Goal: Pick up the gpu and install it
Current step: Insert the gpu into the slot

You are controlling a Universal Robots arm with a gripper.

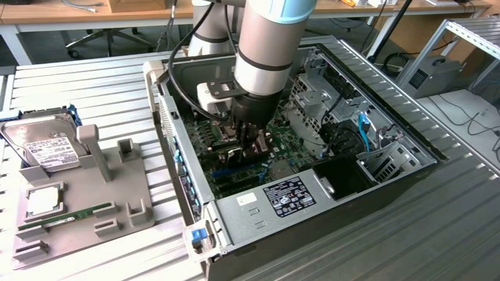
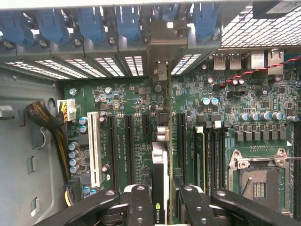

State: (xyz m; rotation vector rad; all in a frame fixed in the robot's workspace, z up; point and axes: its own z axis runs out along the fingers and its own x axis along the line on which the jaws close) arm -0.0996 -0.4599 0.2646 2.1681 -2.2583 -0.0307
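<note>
Claw (image 2: 164, 203) pinches the gpu (image 2: 160, 157) edge-on, low over the motherboard (image 2: 127, 99). Its bracket end sits at the rear slot wall (image 2: 84, 66). Empty slots (image 2: 128, 141) lie alongside.

Silver-grey tubular arm (image 1: 262, 47) with black bands, black screw-studded gripper (image 2: 165, 194).

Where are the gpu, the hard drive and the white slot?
gpu (image 2: 160, 165): wrist view, its silver edge.
hard drive (image 1: 51, 149): exterior view, its white label.
white slot (image 2: 94, 150): wrist view, its middle.
</note>
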